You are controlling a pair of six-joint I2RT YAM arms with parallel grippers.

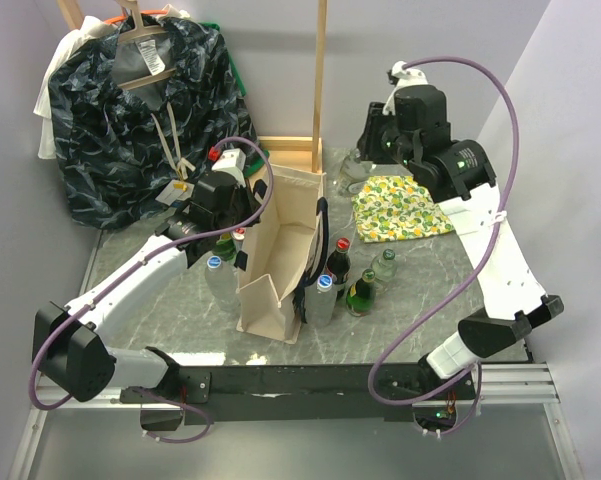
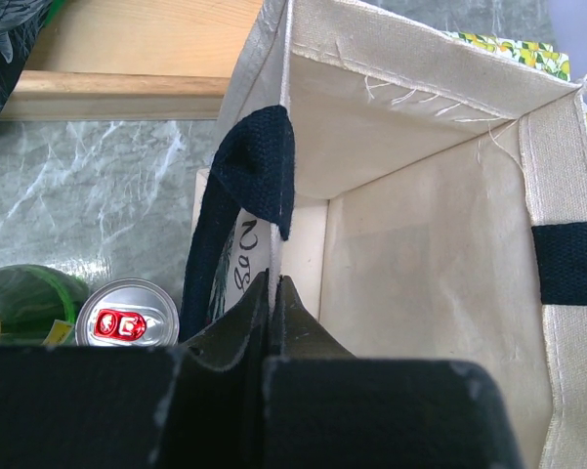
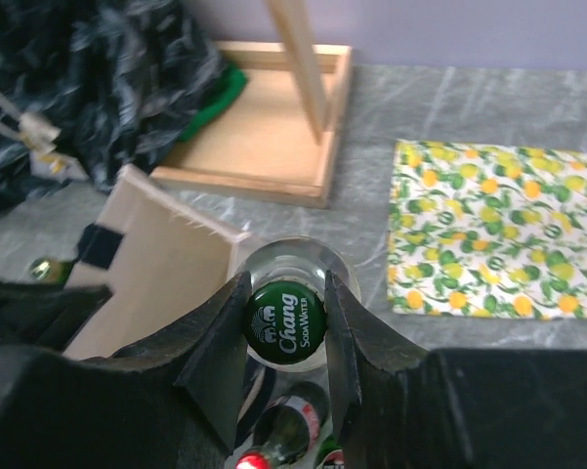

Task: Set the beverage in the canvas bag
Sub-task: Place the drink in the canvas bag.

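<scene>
The canvas bag (image 1: 280, 250) stands open in the middle of the table, beige with black handles. My left gripper (image 1: 244, 232) is shut on its left wall's top rim; in the left wrist view the fingers (image 2: 273, 285) pinch the fabric edge beside a black handle (image 2: 259, 166), and the bag's inside (image 2: 420, 254) holds nothing. My right gripper (image 3: 285, 315) is shut on the neck of a clear glass soda bottle with a green cap (image 3: 285, 327). In the top view it (image 1: 375, 150) is behind and to the right of the bag, with the bottle (image 1: 352, 172) under it.
Several bottles (image 1: 340, 275) stand against the bag's right side. A blue-capped bottle (image 1: 215, 275), a green bottle (image 2: 29, 303) and a can (image 2: 127, 318) sit on its left. A lemon-print cloth (image 1: 400, 208), a wooden stand (image 3: 264, 127) and a dark patterned garment (image 1: 130, 120) lie behind.
</scene>
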